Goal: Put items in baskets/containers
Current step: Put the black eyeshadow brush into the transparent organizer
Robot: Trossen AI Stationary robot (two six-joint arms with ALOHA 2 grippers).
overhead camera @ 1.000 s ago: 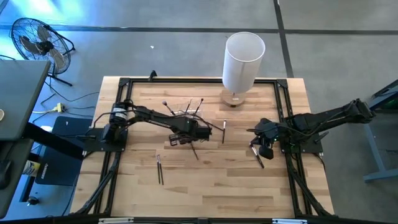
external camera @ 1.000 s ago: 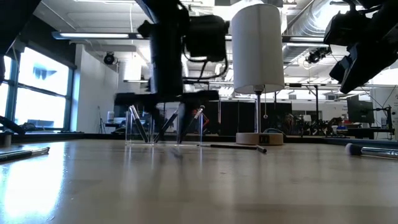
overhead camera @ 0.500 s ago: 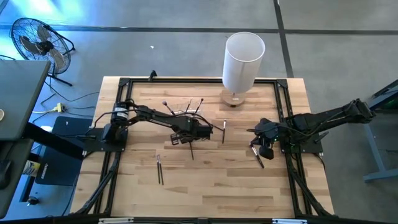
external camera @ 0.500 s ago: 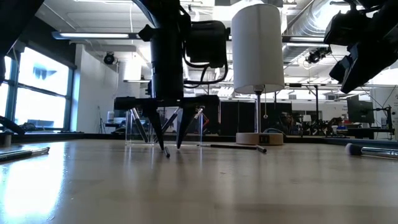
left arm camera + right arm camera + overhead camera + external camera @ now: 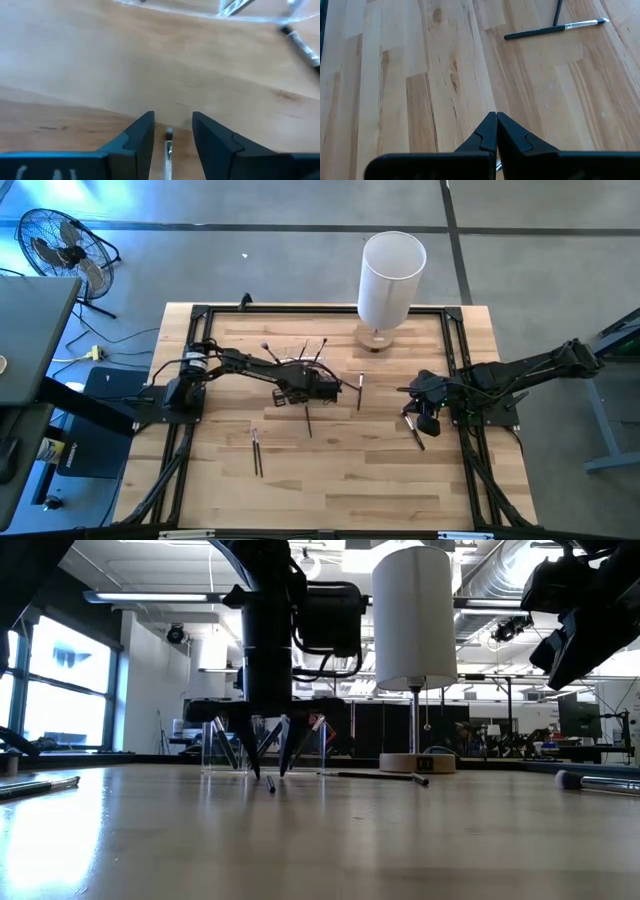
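Note:
My left gripper (image 5: pixel 300 396) (image 5: pixel 268 774) points down at mid-table with its fingers open. They stand on either side of a thin dark brush (image 5: pixel 168 146) (image 5: pixel 308 420) that lies flat on the wood, and I see no touch. Just beyond it is the low clear holder (image 5: pixel 303 357) (image 5: pixel 225 748), with several brushes leaning inside. My right gripper (image 5: pixel 421 416) (image 5: pixel 496 131) is shut and hangs above the table's right side. Another brush (image 5: pixel 415 430) (image 5: pixel 595 780) lies on the table beneath it.
A tall white cylinder (image 5: pixel 391 278) on a round wooden base (image 5: pixel 377 338) stands at the far edge. Loose brushes lie on the table: two near the left (image 5: pixel 257 452), one right of the holder (image 5: pixel 360 391) and one in the right wrist view (image 5: pixel 555 30). A dark frame borders the table.
My left gripper was blurred with motion a second ago. It has now settled with its open fingers pointing down over the brush, after shifting slightly toward the far edge. The brush on the table has turned a little, now lying more nearly near-to-far.

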